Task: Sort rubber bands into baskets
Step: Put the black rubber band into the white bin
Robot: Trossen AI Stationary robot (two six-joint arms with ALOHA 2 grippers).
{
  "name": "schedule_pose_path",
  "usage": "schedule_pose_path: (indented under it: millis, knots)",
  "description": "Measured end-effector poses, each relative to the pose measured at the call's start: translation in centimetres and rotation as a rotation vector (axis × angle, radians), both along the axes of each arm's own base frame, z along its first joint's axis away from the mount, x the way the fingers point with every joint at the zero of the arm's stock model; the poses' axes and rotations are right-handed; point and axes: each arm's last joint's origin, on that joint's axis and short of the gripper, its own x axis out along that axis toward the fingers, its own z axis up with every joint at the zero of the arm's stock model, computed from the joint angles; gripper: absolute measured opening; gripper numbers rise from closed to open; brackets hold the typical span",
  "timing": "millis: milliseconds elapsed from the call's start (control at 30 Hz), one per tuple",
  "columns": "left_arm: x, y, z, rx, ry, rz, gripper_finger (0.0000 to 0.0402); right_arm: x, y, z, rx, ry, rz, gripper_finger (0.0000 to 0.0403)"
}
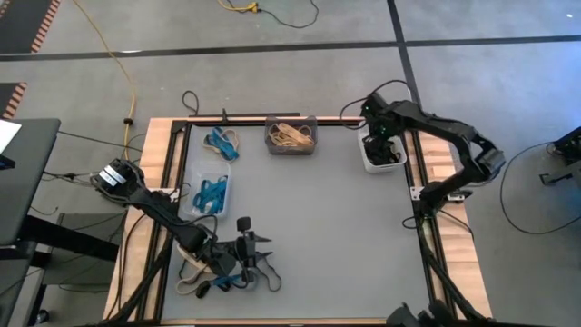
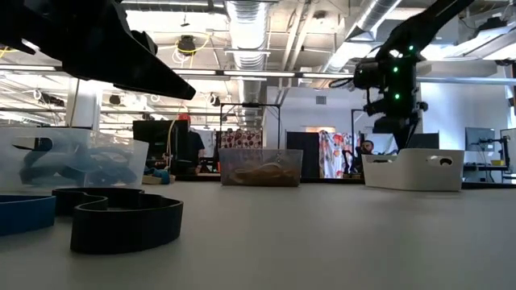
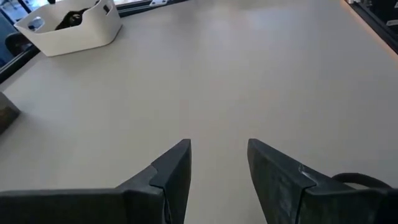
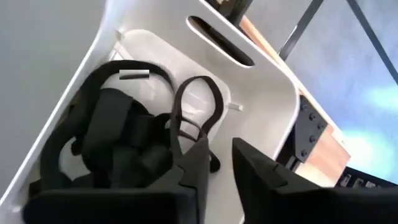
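From above, the grey table (image 1: 336, 236) carries three baskets along its far and left parts: the clear basket (image 1: 206, 193) at the left edge holding blue rubber bands (image 1: 211, 194), the dark grey basket (image 1: 291, 136) at the far middle holding tan rubber bands (image 1: 292, 136), and the white basket (image 1: 379, 153) at the far right corner. The right gripper (image 1: 383, 147) hangs directly over the white basket, while the left gripper (image 1: 247, 256) hovers at the near left, beside a loose heap of bands (image 1: 218, 280) lying on the table just by it; a further blue band (image 1: 222, 143) lies loose between the clear and dark grey baskets. At table height, wide black bands (image 2: 121, 217) and a blue one (image 2: 24, 213) lie in the foreground, with the three baskets standing behind them, and the right gripper (image 2: 393, 121) poised just above the white basket's (image 2: 413, 169) rim. Looking past the left wrist, the left gripper (image 3: 217, 180) stands with its fingers apart and nothing between them, bare table beneath, the white basket (image 3: 71, 28) well off. Looking past the right wrist, the right gripper (image 4: 217, 168) shows a narrow gap between its fingers, gripping nothing, and black rubber bands (image 4: 124, 137) lie piled inside the white basket (image 4: 267, 93) directly beneath the fingertips.
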Motion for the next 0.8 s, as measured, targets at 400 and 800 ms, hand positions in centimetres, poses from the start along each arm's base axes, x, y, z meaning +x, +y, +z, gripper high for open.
schedule_pose_path:
  millis: [400,800]
  knots:
    - [0.4,0.7,0.0,-0.002,0.0,0.029,0.0149,-0.1,3.3,3.3,-0.04,-0.145,0.007,0.0205]
    - [1.1,2.0,0.0,0.1,0.028,0.024,0.0149,3.3,9.0,4.8,-0.05,-0.282,0.191,0.0203]
